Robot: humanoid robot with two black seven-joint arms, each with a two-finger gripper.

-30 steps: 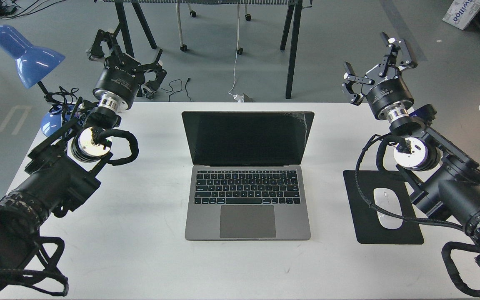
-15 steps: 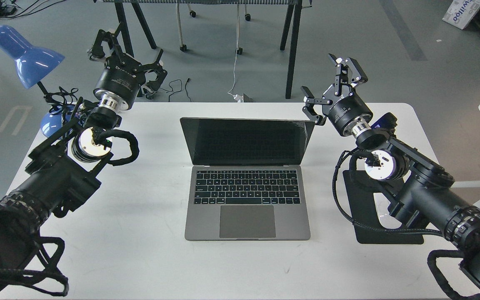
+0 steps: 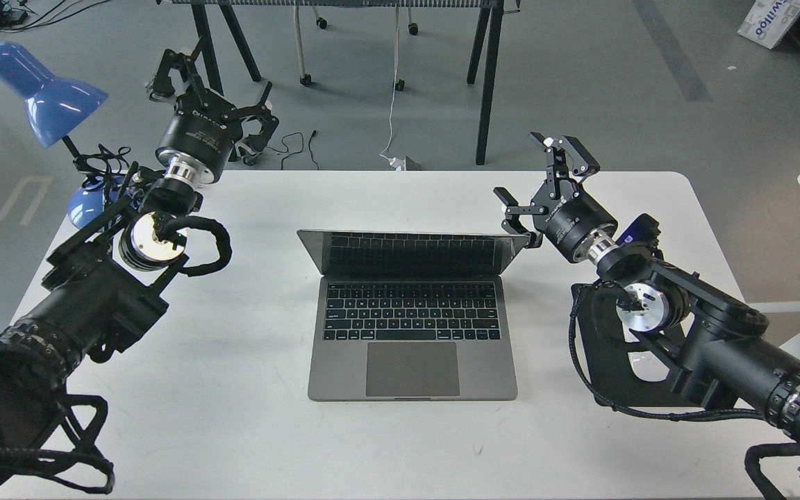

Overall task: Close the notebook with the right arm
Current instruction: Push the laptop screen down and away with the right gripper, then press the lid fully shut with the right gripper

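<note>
The space-grey notebook [image 3: 412, 333] lies in the middle of the white table [image 3: 233, 430]. Its lid [image 3: 414, 253] is tilted well forward over the black keyboard, about half shut, and the screen mirrors the keys. My right gripper [image 3: 534, 178] is open at the lid's top right corner. Its lower finger [image 3: 515, 210] is right at that corner, and I cannot tell whether it touches. My left gripper [image 3: 211, 94] is open and empty above the table's back left corner, far from the notebook.
A blue desk lamp [image 3: 46, 94] stands at the table's left edge beside my left arm. A black mouse pad [image 3: 598, 361] lies right of the notebook, mostly hidden under my right arm. Table legs and cables stand on the floor behind.
My right arm has swung left and down to the lid's right corner. The lid has dropped from nearly upright to about half shut. The left arm has not moved.
</note>
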